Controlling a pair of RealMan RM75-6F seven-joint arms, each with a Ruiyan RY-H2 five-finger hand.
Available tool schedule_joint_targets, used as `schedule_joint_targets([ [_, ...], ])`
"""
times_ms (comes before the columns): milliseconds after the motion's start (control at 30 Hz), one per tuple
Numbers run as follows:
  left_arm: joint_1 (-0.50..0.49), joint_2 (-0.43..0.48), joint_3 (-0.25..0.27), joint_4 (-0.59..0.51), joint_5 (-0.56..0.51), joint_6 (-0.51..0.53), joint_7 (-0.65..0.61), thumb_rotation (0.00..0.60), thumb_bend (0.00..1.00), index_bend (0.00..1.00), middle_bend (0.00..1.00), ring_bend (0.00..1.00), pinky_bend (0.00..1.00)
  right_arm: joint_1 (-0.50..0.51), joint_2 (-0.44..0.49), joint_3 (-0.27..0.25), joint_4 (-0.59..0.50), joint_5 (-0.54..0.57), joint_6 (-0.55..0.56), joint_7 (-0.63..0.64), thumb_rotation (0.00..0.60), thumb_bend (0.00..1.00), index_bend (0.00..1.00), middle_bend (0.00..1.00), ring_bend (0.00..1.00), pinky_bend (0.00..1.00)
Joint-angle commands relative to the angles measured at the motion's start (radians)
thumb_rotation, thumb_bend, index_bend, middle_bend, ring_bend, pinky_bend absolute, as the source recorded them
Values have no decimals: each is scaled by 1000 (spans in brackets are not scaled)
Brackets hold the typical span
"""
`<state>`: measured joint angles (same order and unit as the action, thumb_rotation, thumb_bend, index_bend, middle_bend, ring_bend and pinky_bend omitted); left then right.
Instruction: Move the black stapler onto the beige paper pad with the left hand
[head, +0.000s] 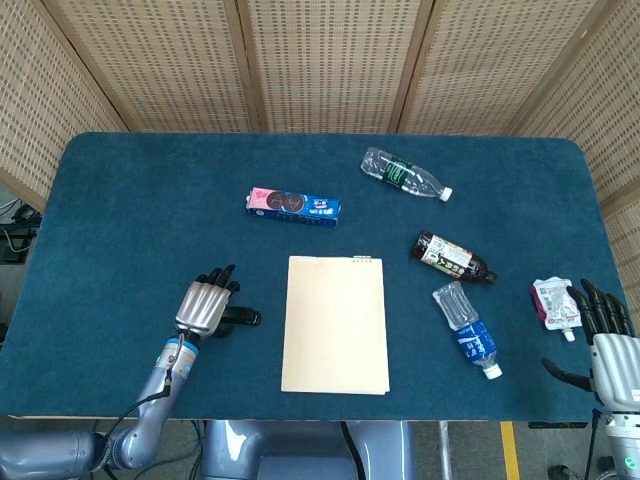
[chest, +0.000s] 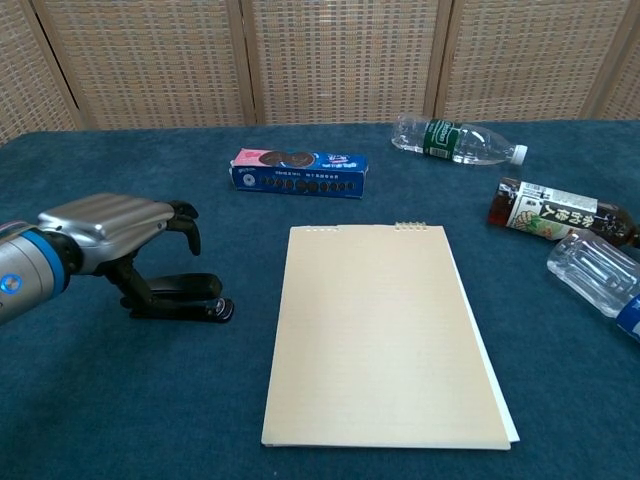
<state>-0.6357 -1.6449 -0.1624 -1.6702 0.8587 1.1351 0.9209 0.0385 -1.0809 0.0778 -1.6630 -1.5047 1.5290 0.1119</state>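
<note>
The black stapler (chest: 185, 296) lies flat on the blue table, left of the beige paper pad (chest: 380, 335). My left hand (chest: 110, 222) arches over the stapler's left end with fingers apart, its thumb reaching down beside the stapler; no grip shows. In the head view the left hand (head: 205, 305) covers only the stapler's left end, and most of it shows next to the pad (head: 335, 324). My right hand (head: 608, 345) hovers above the table's front right corner, fingers spread and holding nothing.
A blue cookie box (chest: 299, 172) lies behind the pad. A clear water bottle (head: 404, 174), a dark drink bottle (head: 453, 257) and a blue-labelled bottle (head: 466, 327) lie to the right. A small pouch (head: 553, 302) sits near the right hand.
</note>
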Motion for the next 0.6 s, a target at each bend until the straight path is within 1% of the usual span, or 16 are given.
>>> schedule_joint_targets([
  [33, -14, -23, 0, 14, -16, 13, 10, 600, 258, 313, 101, 138, 253, -1, 2, 0, 0, 0, 1, 5, 600, 93, 83, 0, 0, 0],
  [200, -30, -53, 7, 37, -44, 21, 30, 600, 261, 316, 104, 140, 253, -2, 5, 3, 1, -1, 6, 17, 600, 93, 83, 0, 0, 0],
  [300, -39, -79, 11, 59, -51, 30, 38, 600, 323, 351, 137, 176, 306, -2, 7, 4, 2, -1, 7, 27, 600, 92, 83, 0, 0, 0],
  [467, -51, -126, 21, 104, -30, 53, 31, 600, 414, 477, 248, 278, 410, -3, 7, 5, 5, -8, 14, 34, 600, 93, 84, 0, 0, 0],
  [600, -50, -159, 32, 143, 46, 90, -6, 600, 546, 703, 453, 458, 545, -5, 8, 7, 6, -8, 18, 42, 600, 93, 87, 0, 0, 0],
])
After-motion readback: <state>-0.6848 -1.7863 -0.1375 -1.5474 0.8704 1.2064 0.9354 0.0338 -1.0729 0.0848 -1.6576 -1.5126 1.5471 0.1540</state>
